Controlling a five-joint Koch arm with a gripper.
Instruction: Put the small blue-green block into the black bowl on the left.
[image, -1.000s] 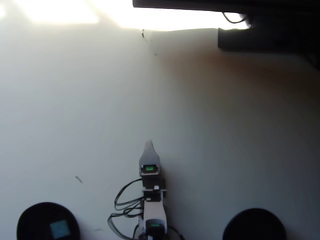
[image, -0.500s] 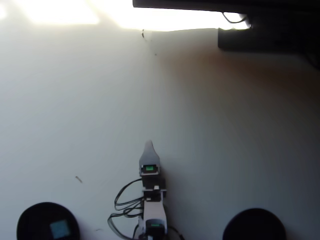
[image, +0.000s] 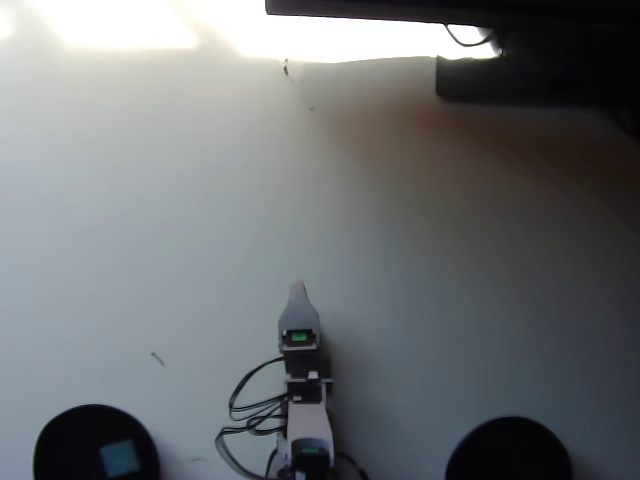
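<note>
On the white table (image: 150, 220), seen from overhead, two black bowls sit near the bottom edge, one at the left (image: 60, 440) and one at the right (image: 508, 450). Between them the arm's gripper (image: 297, 292) points up the table, holding nothing; only one tip shows, so I cannot tell if it is spread or pressed together. Inside the left bowl lies the small blue-green block (image: 120, 458). The job looks done, so the arm just needs to rest.

Overhead view — strong blown-out glare along top edge of white table (image: 180, 200), brightest upper left, brownish shadow falling off upper right, lower frame evenly dimmer, image soft, low contrast — slightly hazy.
</note>
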